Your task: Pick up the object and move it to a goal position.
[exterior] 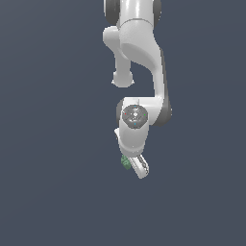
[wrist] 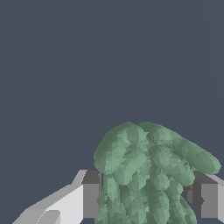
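The object (wrist: 144, 170) is a mottled green lumpy clump with knobbly lobes. In the wrist view it fills the gap between my two fingers, one pad (wrist: 90, 200) on one side and the other pad (wrist: 209, 200) on the opposite side, both pressed to it. In the exterior view only a small green bit of the object (exterior: 126, 162) shows beside the white gripper (exterior: 134, 166), which hangs at the end of the arm, pointing down. The gripper is shut on the object.
The white arm (exterior: 139, 53) reaches down from the top of the exterior view. Behind everything lies a plain dark blue-grey ground (exterior: 48, 144) with no other objects or edges in sight.
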Action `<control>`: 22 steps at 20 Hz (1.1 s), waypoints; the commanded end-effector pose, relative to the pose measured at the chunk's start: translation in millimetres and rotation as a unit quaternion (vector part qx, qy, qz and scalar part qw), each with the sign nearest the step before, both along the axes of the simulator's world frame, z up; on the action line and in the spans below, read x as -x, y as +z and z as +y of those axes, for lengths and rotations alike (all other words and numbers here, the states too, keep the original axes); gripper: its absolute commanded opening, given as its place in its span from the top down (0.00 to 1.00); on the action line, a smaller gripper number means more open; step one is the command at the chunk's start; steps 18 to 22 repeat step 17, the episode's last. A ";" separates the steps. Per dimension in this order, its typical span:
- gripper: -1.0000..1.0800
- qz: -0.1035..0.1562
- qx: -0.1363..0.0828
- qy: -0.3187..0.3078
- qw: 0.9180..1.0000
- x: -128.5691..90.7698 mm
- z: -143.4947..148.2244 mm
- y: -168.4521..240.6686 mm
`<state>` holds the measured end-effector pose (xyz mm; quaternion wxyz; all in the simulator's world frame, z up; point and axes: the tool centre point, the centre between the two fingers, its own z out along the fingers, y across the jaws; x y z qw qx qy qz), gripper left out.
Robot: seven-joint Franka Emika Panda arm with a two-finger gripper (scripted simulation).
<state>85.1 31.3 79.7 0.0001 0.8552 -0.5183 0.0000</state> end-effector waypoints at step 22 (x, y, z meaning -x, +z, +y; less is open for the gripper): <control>1.00 0.000 0.000 0.000 1.000 -24.6 99.8 29.0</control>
